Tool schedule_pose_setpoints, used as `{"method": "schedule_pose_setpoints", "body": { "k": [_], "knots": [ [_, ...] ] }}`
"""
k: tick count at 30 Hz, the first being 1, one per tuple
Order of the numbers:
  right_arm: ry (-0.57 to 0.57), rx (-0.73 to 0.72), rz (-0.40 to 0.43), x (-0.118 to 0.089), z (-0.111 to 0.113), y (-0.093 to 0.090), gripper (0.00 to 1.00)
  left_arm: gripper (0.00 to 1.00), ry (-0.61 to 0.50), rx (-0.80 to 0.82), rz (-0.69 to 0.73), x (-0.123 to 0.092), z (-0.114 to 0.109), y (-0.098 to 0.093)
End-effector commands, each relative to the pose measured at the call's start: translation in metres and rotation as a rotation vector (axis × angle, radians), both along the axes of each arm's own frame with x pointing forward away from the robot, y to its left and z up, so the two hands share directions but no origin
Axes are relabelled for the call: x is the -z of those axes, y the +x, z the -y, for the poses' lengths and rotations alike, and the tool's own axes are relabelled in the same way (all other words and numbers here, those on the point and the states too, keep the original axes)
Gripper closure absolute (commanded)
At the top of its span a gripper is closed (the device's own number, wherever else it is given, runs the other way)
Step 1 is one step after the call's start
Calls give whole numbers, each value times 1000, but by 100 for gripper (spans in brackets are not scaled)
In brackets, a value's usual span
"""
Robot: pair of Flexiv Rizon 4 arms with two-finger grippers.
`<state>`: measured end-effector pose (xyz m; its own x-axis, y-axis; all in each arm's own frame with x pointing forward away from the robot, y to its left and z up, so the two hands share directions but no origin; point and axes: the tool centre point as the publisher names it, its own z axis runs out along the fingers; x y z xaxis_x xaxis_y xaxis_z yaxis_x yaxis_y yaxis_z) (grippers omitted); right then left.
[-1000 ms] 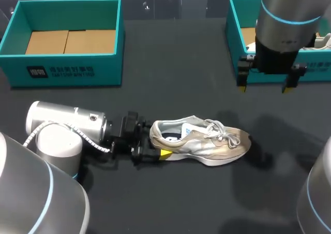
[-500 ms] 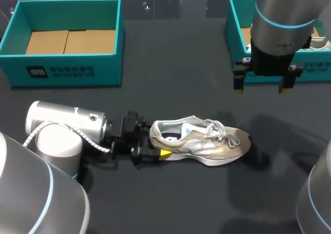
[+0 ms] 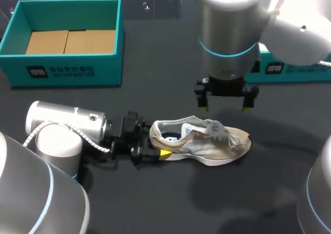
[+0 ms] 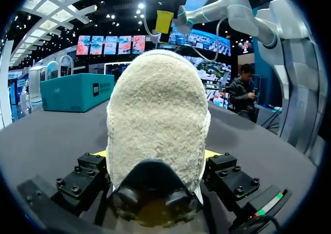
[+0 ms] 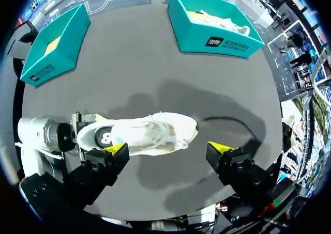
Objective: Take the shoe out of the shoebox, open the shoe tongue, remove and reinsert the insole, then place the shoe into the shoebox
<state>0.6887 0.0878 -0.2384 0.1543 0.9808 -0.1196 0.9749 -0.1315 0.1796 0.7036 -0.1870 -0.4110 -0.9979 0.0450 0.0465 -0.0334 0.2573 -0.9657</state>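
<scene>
Shoe [image 3: 207, 142] in left hand [image 3: 154, 144]

A dark table [image 3: 155, 63] bears another teal box [image 5: 223, 41] holding a second shoe [image 5: 220, 21]

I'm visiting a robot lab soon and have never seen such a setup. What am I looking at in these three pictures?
This is a robot with two arms at a dark table. The wide picture comes from a fixed camera above and behind it. The two round pictures come from cameras on the wrists, looking along the fingers. The left gripper lies low on the table, shut on the heel of a beige shoe; its wrist picture is filled by that heel. The right gripper hangs open above the shoe, and its wrist picture looks down on it. Two teal shoeboxes stand at the far side: the left shoebox shows only a cardboard floor, the right shoebox holds another shoe.
</scene>
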Motion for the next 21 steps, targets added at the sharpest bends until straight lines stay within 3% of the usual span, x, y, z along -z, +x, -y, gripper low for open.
{"method": "schedule_pose_setpoints", "body": {
  "k": [1,10,17,21],
  "knots": [
    [-136,27,-21,15,-59,10,0,100,-1,0,0,1,-1,0],
    [-136,27,-21,15,-59,10,0,100,-1,0,0,1,-1,0],
    [-210,52,-32,44,-91,11,0,100,-1,0,0,1,-1,0],
    [-221,68,-38,54,-98,11,0,100,-1,0,0,1,-1,0]
  ]
}}
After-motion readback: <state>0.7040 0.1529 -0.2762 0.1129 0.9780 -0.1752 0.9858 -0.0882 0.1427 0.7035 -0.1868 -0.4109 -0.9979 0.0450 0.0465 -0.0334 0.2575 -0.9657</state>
